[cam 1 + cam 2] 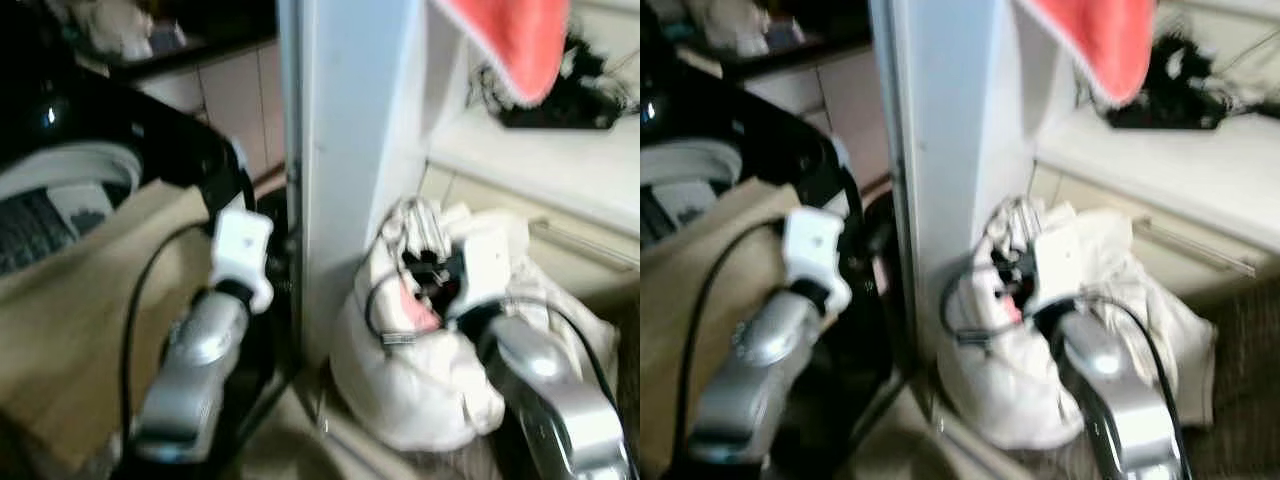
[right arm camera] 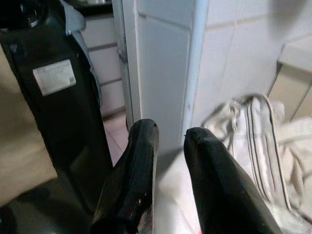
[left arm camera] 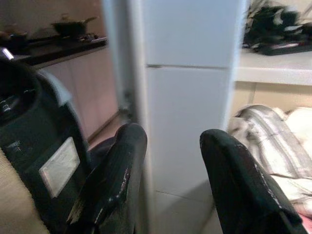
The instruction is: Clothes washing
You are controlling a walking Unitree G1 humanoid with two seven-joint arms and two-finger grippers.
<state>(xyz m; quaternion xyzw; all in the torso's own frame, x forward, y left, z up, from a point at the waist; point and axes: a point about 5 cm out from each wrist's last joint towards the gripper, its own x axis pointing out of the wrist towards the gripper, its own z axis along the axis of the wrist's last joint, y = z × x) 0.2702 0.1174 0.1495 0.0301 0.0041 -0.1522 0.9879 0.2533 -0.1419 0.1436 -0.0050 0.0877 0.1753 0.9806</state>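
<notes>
A heap of white clothes point(image 1: 420, 385) with a bit of pink in it lies on a brown surface beside a white pillar point(image 1: 350, 150). A grey-striped white garment point(image 2: 258, 131) lies on top of the heap. My right gripper point(image 2: 170, 129) hovers just over the heap, its fingers a little apart with nothing between them. To the left of the pillar stands a black washing machine point(image 1: 130, 135). My left gripper point(image 3: 170, 134) is open and holds nothing, pointing at the white pillar.
A red cloth point(image 1: 515, 40) hangs down from above on the right. A pale counter point(image 1: 540, 165) behind the heap carries a black tangle point(image 1: 570, 100). A tan sheet point(image 1: 70, 300) covers the near left. Kitchen cabinets point(image 3: 83, 92) stand behind the machine.
</notes>
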